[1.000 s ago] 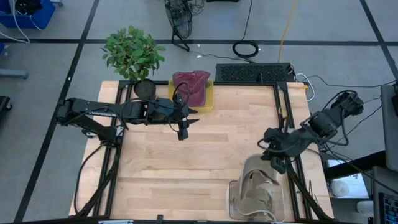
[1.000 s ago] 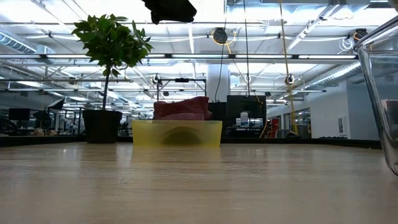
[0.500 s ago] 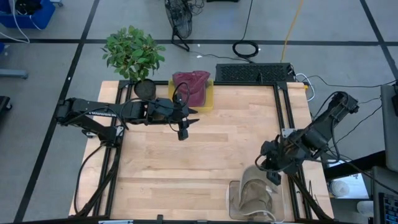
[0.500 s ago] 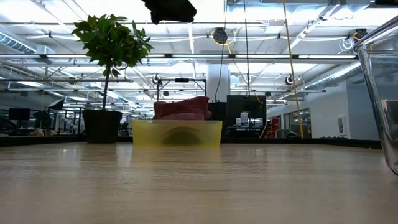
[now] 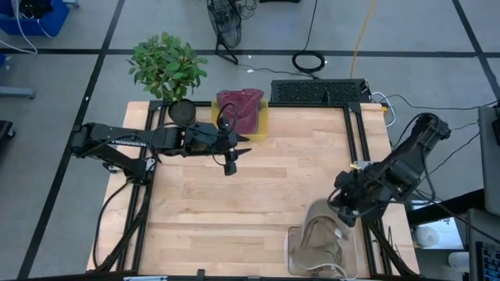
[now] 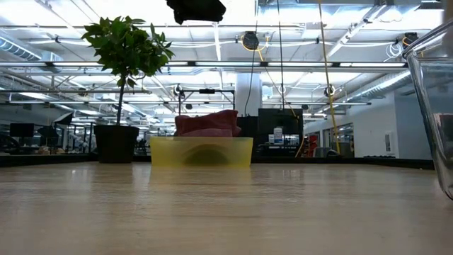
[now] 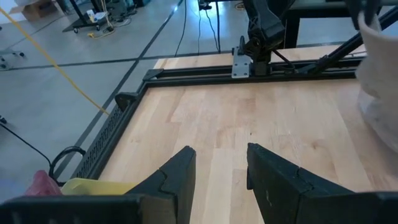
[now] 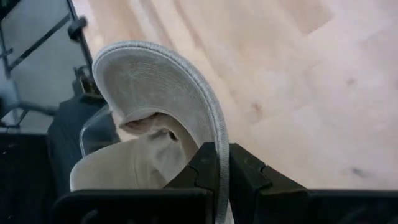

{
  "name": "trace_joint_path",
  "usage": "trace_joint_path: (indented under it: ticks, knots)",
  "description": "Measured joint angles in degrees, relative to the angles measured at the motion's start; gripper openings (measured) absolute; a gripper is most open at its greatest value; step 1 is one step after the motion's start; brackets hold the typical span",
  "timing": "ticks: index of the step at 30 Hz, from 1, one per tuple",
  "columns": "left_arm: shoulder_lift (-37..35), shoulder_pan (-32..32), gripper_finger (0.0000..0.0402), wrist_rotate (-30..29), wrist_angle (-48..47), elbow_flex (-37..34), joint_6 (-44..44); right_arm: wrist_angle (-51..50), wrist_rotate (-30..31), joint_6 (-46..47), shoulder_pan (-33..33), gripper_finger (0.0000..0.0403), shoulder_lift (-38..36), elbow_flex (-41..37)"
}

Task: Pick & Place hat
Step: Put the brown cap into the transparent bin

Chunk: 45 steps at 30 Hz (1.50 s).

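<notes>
The beige hat's brim is pinched between the closed right gripper fingers; the left gripper, at ten o'clock, is held apart, empty.

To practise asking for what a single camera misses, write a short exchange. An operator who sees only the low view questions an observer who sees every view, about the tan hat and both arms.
Operator: I see only a clear wall at my right edge. Where is the tan hat?
Observer: The right fingers are shut on the tan hat by its brim, at the clear container.
Operator: And the left arm?
Observer: The left fingers are open and empty, above bare table near the yellow bin.
</notes>
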Motion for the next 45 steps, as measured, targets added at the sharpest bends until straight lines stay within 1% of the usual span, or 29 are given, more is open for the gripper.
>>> trace_joint_path:
  ticks: [3, 5, 9, 15, 21, 25, 34, 36, 40, 45]
  knots:
    - [0.0, 0.0, 0.0147, 0.0, -0.15, 0.0, 0.07, -1.99, 4.05, -1.45, 0.0, 0.0011, -1.2, 2.08]
    - [0.0, 0.0, 0.0147, 0.0, -0.49, 0.0, -0.05, -1.56, 5.18, -2.88, -0.04, 0.0011, -1.72, 2.22]
    - [0.01, 0.0, 0.0147, 0.0, -0.74, 0.0, -0.7, 0.87, 4.49, -5.58, 0.64, 0.0011, 0.02, 2.22]
    - [0.02, 0.0, 0.0147, 0.02, -1.88, 0.0, -1.93, 4.6, 2.68, -6.21, 3.76, 0.0011, 6.51, 2.22]
    - [0.02, 0.0, 0.0147, 0.02, -2.19, 0.0, -2.81, 4.72, 3.13, -3.18, 5.86, 0.0011, 12.0, 2.25]
    - [0.02, 0.0, 0.0147, 0.02, -2.19, 0.0, -2.59, 4.38, 4.76, -2.84, 7.04, 0.0011, 14.23, 2.33]
    - [0.02, 0.02, 0.0147, 0.0, -1.43, 0.0, -0.16, 4.17, 4.21, 3.34, 11.06, 0.0011, 14.3, 2.31]
    - [0.02, 0.02, 0.0147, 0.0, -0.94, 0.0, -0.08, 4.47, 3.05, 4.18, 12.26, 0.0012, 14.36, 2.31]
    - [0.02, 0.02, 0.0147, 0.0, -0.38, 0.0, -0.12, 5.97, 2.83, 2.87, 13.86, 0.0024, 14.36, 2.27]
    - [0.02, 0.02, 0.0147, 0.02, -0.7, 0.0, -0.23, 8.11, 2.77, -1.0, 14.19, 0.0057, 14.36, 2.23]
